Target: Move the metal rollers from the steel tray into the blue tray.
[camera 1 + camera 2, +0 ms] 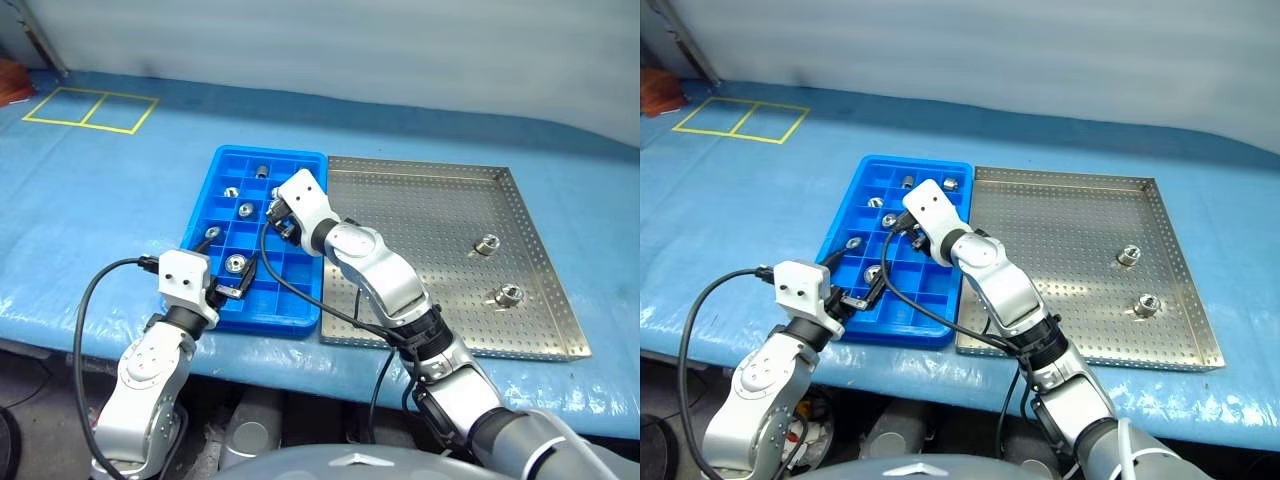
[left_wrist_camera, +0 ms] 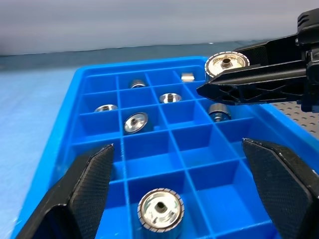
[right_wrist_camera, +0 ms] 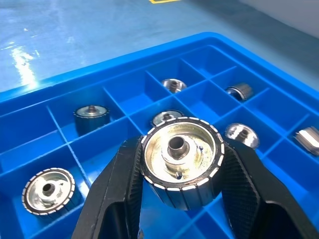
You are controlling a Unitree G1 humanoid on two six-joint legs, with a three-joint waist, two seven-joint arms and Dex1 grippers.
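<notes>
Your right gripper (image 3: 182, 199) is clamped on one roller (image 3: 180, 160), both fingers pressed against its ribbed sides, with the hollow face turned toward the wrist camera. It holds the roller above the blue tray (image 1: 225, 160), over the compartments near the tray's middle. Your left gripper (image 1: 232, 290) sits at the tray's 6 o'clock edge with its fingers spread wide and nothing between them. Several rollers already lie in separate compartments of the blue tray, among them one at the near end just ahead of the left gripper (image 2: 160, 209) and others toward the 12 o'clock end. The steel tray (image 1: 400, 190) lies touching the blue tray at its 3 o'clock side. Two rollers remain on its perforated floor, both toward the 3 o'clock edge: one farther back (image 1: 486, 244) and one nearer you (image 1: 508, 294), standing apart from each other. Both trays rest on the blue table cover (image 1: 100, 200).
</notes>
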